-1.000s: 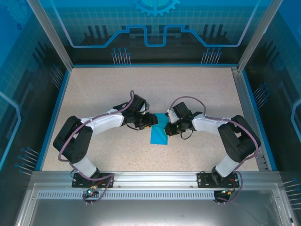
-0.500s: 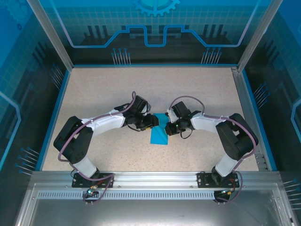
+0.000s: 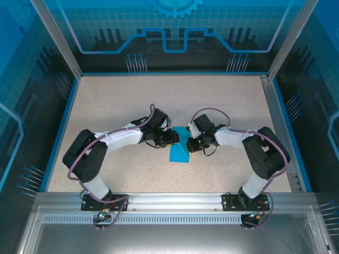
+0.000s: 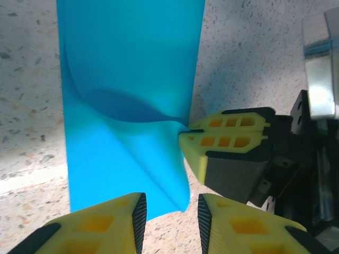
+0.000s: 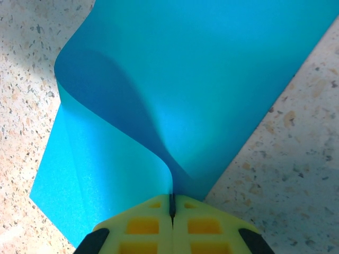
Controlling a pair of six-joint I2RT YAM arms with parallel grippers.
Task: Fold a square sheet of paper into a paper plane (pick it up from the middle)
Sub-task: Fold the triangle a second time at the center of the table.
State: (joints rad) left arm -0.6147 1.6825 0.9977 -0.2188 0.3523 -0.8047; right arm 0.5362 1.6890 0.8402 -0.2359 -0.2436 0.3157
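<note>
No words, numbers or brand marks can be read anywhere. The nearest thing to a sign is a light-blue gear emblem (image 3: 176, 6) printed on the translucent blue back wall panel (image 3: 175, 32), above angular circuit-style lines (image 3: 175, 46).

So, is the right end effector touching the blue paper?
Touching. In the right wrist view, the right end effector has its jaws shut on the lifted edge of the blue paper.
</note>
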